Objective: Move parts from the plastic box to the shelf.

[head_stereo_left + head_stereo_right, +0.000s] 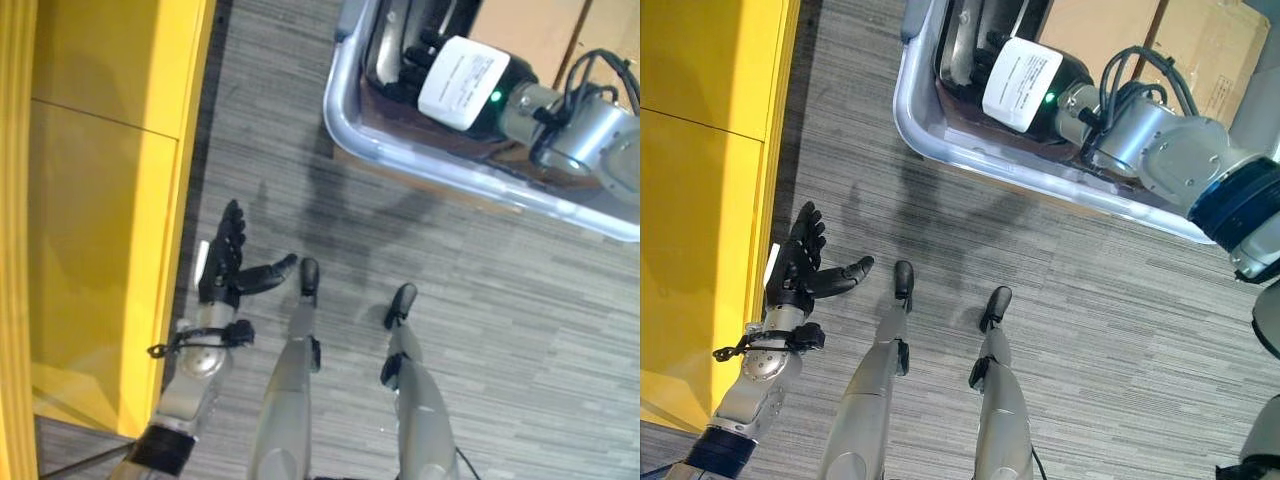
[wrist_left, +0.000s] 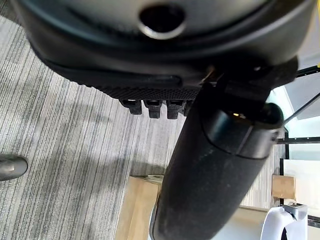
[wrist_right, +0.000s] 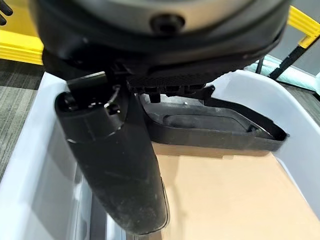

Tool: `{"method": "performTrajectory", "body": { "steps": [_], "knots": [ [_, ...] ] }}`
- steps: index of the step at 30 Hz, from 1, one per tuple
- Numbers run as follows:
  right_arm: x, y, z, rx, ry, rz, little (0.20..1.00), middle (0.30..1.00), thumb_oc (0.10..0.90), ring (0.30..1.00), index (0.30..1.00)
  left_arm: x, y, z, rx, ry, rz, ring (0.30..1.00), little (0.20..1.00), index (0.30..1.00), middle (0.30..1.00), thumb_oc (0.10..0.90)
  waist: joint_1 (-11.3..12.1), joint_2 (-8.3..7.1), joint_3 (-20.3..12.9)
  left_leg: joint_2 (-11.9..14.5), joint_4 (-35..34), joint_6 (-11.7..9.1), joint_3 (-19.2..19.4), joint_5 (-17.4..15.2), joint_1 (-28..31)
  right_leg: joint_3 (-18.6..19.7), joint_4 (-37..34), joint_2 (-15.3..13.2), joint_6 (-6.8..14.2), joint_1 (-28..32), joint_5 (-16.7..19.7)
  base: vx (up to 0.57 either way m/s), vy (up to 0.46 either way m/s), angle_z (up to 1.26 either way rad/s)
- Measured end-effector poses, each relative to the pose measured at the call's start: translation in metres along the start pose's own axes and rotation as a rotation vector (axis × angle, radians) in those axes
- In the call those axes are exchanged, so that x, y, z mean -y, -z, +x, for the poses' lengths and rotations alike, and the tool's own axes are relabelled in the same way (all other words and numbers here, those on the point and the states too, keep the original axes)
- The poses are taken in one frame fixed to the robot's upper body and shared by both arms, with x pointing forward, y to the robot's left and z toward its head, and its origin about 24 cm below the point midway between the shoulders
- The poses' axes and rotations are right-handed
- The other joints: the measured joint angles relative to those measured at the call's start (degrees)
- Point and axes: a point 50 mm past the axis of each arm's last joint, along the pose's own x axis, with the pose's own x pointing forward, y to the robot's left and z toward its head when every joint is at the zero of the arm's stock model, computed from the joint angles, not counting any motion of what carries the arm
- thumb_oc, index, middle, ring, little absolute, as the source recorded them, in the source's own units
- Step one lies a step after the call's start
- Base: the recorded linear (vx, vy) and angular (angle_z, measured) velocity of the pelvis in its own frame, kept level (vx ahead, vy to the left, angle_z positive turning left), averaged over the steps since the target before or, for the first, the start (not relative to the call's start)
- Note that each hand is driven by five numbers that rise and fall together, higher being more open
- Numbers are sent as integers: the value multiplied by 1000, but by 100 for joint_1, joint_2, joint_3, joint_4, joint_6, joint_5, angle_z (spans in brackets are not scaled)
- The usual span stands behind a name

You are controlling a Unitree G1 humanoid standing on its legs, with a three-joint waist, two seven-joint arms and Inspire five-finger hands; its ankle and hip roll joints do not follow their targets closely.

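Right hand (image 1: 1025,85) over black part (image 3: 215,127), lengthwise across plastic box (image 1: 970,155)

Grey striped carpet (image 1: 480,300) underfoot. Cardboard boxes (image 1: 1200,45) stacked at far right, touching one another. Yellow-and-black barrier strip (image 3: 305,22) beyond.

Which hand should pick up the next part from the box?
Right. The right hand is already inside the plastic box, reaching over the black part. The left hand hangs open over the floor beside the yellow shelf.
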Motion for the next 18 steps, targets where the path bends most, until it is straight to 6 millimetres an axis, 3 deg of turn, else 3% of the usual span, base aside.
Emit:
{"method": "performTrajectory", "body": {
  "steps": [12, 18],
  "knots": [
    [19, -21, -9, 145, 31, 59, 1000, 1000, 900, 1000, 1000, -5, -4, 2, 9, 11, 32, 1000, 1000, 1000, 1000, 900, 115, -108, 5, 1, 26, -6, -42, 8, 52, -31, -3, 4, -3, 86, 3, 0, 0, 0],
    [22, -22, -19, 168, 29, 112, 1000, 1000, 900, 1000, 1000, -5, -2, 1, 3, 14, 37, 1000, 1000, 1000, 1000, 900, 116, -125, -4, -13, 25, -14, -66, 9, 186, -43, -8, -5, -4, 233, 5, 0, 0, 0]
  ]
}}
